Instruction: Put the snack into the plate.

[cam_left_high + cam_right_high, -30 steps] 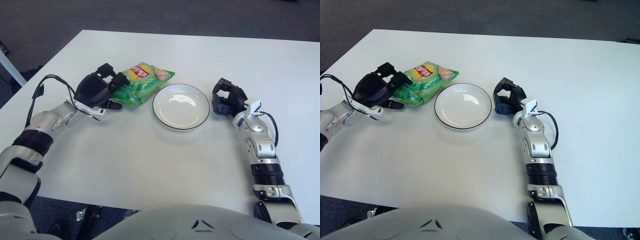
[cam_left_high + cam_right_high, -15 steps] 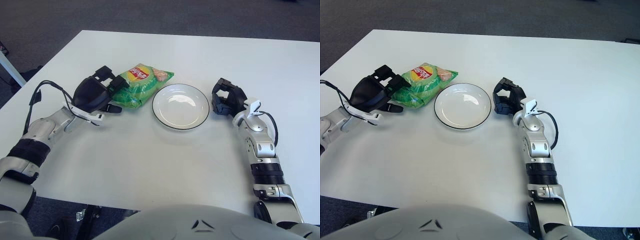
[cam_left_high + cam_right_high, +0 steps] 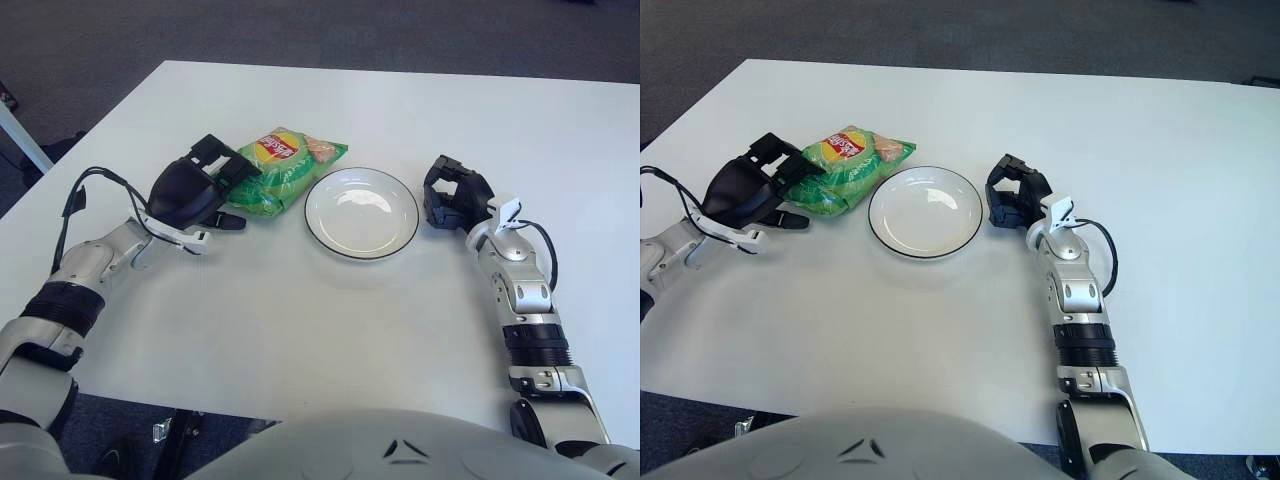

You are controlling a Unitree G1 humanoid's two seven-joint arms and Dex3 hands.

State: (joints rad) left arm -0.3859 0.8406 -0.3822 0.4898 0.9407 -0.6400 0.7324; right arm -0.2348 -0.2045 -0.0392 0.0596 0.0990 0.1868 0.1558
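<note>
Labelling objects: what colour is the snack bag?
Snack bag: green, red-and-yellow logo; clearest in left eye view.

plate [image 3: 361, 212] open above; snack [image 3: 280, 171] just left, right hand [image 3: 452, 194] just right.

An office or lab, likely: plain white table [image 3: 400, 110] on dark grey carpet [image 3: 300, 30] (short-pile).
</note>
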